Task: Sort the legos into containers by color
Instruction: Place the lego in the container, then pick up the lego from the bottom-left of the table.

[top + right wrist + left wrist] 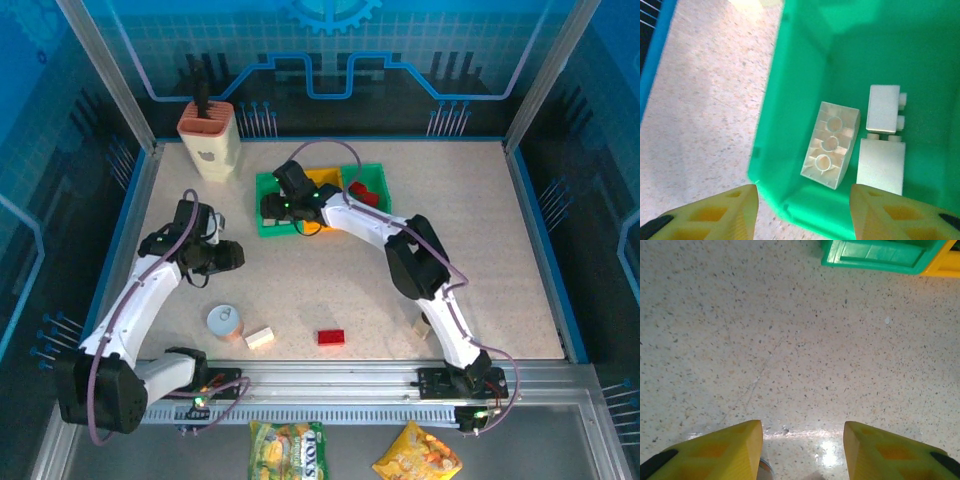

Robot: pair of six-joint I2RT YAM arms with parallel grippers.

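Note:
The containers stand in a row at the table's back middle: a green bin (pixel 268 222), a yellow one (pixel 325 178) and a green one (pixel 377 178) holding red legos (pixel 365 192). My right gripper (pixel 285 206) hangs over the left green bin (pixel 790 100), open (pixel 804 210) with nothing between its fingers. Below it lie three cream legos, one upside down (pixel 831 145) and two on their sides (pixel 883 107) (pixel 881 165). My left gripper (pixel 228 257) hovers open (pixel 803 450) over bare table. Loose on the table are a cream lego (pixel 260 338), a red lego (pixel 331 337) and another cream one (pixel 423 324).
A silver can (pixel 225 322) stands near the front left, beside the loose cream lego. A beige knife block (pixel 208 135) sits at the back left. The green bin's corner (pixel 875 255) and the yellow bin (pixel 946 265) lie ahead of my left gripper.

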